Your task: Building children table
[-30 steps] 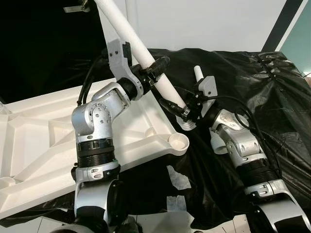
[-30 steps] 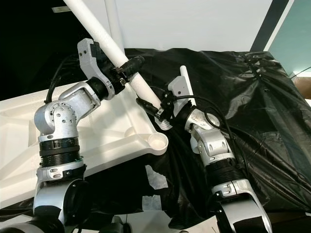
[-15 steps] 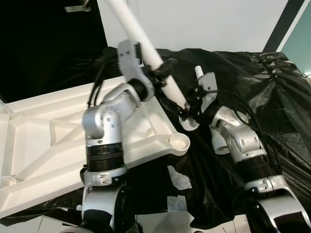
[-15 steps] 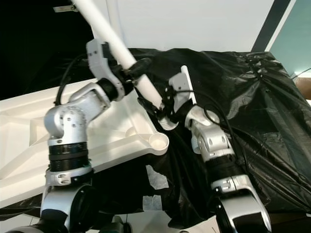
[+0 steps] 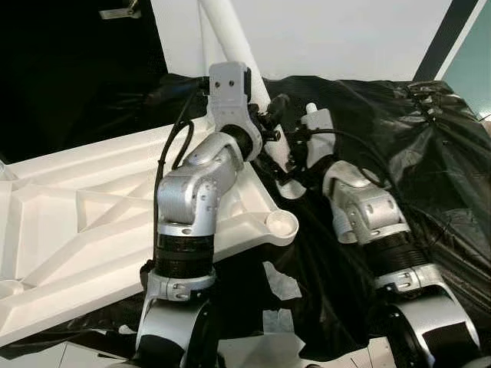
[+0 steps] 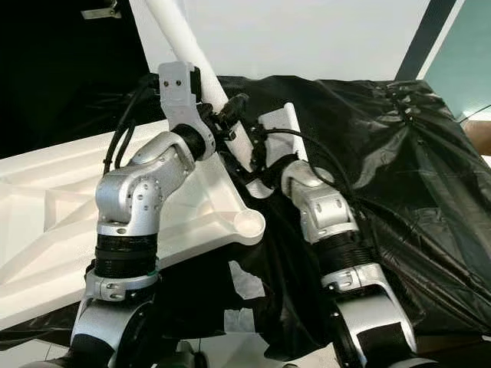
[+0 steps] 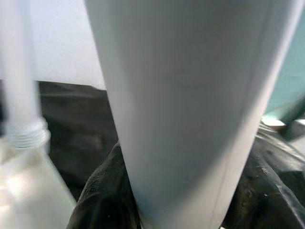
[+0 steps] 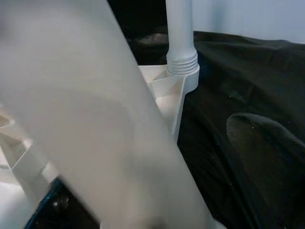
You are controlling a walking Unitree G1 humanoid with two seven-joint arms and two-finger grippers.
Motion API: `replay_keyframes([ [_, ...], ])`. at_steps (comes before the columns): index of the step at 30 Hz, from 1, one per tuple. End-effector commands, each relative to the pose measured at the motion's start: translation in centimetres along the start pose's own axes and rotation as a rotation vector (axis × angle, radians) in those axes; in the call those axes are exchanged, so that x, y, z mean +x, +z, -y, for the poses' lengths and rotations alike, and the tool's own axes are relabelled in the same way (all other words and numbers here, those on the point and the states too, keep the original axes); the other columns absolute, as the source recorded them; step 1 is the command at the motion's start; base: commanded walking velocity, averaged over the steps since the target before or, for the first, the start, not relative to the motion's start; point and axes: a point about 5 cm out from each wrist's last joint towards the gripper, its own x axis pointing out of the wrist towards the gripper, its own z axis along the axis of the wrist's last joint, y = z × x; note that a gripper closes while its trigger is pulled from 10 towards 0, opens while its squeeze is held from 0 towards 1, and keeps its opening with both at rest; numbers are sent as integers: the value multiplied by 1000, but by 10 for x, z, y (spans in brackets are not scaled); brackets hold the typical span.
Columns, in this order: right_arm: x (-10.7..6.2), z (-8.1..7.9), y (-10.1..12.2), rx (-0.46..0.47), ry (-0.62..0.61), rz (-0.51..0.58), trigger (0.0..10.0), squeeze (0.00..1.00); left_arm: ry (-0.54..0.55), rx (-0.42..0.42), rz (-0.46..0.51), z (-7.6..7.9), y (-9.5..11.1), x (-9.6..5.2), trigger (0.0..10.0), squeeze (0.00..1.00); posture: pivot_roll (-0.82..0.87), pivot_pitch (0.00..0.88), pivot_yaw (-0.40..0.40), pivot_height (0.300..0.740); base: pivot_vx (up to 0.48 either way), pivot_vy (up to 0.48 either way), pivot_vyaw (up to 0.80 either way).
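Left eye view: the largest thing before me is the white moulded plastic tabletop, lying upside down with its ribbed underside facing up, on a crinkled black plastic sheet that covers the work surface. At the tabletop's near corner is an open round leg socket, with nothing in it yet.

Over that corner I hold a long white plastic table leg, tilted, its upper end rising out of the picture and its lower end just above and beyond the socket, not in it. My left gripper is clamped around the leg's middle; in the left wrist view the white tube runs close along the black fingers. My right gripper is at the leg's lower end, but I cannot tell whether its fingers are closed on it or only steadying it.

I judge the step in hand to be fitting this leg into the near corner socket. The next move calls for bringing the leg upright, setting its foot squarely over the socket mouth, then pressing or turning it in with both arms working together; a tilted entry would likely jam.

In the right wrist view another white leg already stands upright in a threaded collar at a farther corner.

Behind the sheet is a pale wall, with a dark opening to my left.
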Motion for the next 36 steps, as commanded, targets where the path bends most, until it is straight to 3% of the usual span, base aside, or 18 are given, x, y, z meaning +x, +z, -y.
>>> replay_keyframes([
  [1, 4, -7, 4, -45, -10, -15, 10000, 0, 10, -18, 31, 17, 1, 3, 10000, 0, 103, 36, -6, 740, 0, 0, 0],
  [4, 6, -11, 5, -74, -30, -25, 10000, 0, 40, -12, 33, 20, 1, 6, 10000, 0, 107, 31, -6, 740, 0, 0, 0],
  [5, 7, -14, 5, -83, -39, -28, 8941, 0, 52, -19, 34, 22, 1, 7, 10000, 0, 107, 31, -6, 740, 0, 0, 0],
  [8, 7, -15, 5, -86, -46, -28, 8275, 0, 59, -22, 34, 24, 2, 8, 10000, 0, 107, 31, -6, 740, 0, 0, 0],
  [9, 8, -17, 6, -90, -52, -27, 3098, 0, 62, -27, 37, 25, 2, 9, 10000, 0, 107, 31, -6, 740, 0, 0, 0],
  [10, 8, -18, 6, -88, -57, -27, 1490, 0, 63, -28, 39, 27, 2, 9, 10000, 0, 107, 31, -6, 740, 0, 0, 0],
  [11, 8, -18, 6, -88, -57, -27, 1490, 0, 63, -28, 39, 27, 2, 9, 10000, 0, 107, 31, -6, 740, 0, 0, 0],
  [12, 9, -17, 6, -92, -67, -24, 706, 0, 59, -34, 42, 28, 3, 9, 10000, 0, 107, 31, -6, 740, 0, 0, 0],
  [14, 9, -17, 6, -92, -67, -24, 706, 0, 59, -34, 42, 28, 3, 9, 10000, 0, 107, 31, -6, 740, 0, 0, 0],
  [15, 9, -17, 6, -91, -79, -25, 0, 0, 56, -43, 46, 30, 4, 9, 10000, 0, 103, 30, -7, 740, 0, 0, 0],
  [20, 11, -15, 7, -96, -99, -27, 0, 0, 21, -55, 59, 39, 7, 11, 10000, 0, 104, 33, -12, 740, 0, 0, 0],
  [21, 11, -15, 7, -99, -99, -27, 1098, 0, 9, -51, 61, 41, 7, 11, 10000, 0, 105, 34, -12, 740, 0, 0, 0],
  [22, 10, -13, 8, -90, -95, -29, 10000, 0, -18, -38, 69, 43, 8, 10, 10000, 0, 105, 35, -12, 740, 0, 0, 0],
  [24, 10, -11, 9, -81, -91, -30, 10000, 0, -38, -30, 74, 45, 8, 10, 10000, 0, 105, 35, -12, 740, 0, 0, 0],
  [27, 2, 5, 13, -44, -55, -36, 10000, 0, -213, -2, 100, 50, 11, 3, 10000, 0, 105, 42, -14, 740, 0, 0, 0],
  [28, 0, 10, 14, -41, -48, -38, 10000, 0, -257, -16, 105, 51, 11, 0, 10000, 1000, 105, 42, -14, 740, 0, 0, 0],
  [31, -1, 13, 15, -41, -41, -41, 10000, 0, -282, -21, 107, 51, 12, -2, 10000, 1000, 104, 45, -15, 740, 0, 0, 0],
  [36, -8, 28, 17, -11, 22, -57, 10000, 0, -384, 82, 108, 48, 15, -8, 10000, 1000, 101, 48, -14, 740, 0, 0, 0],
])
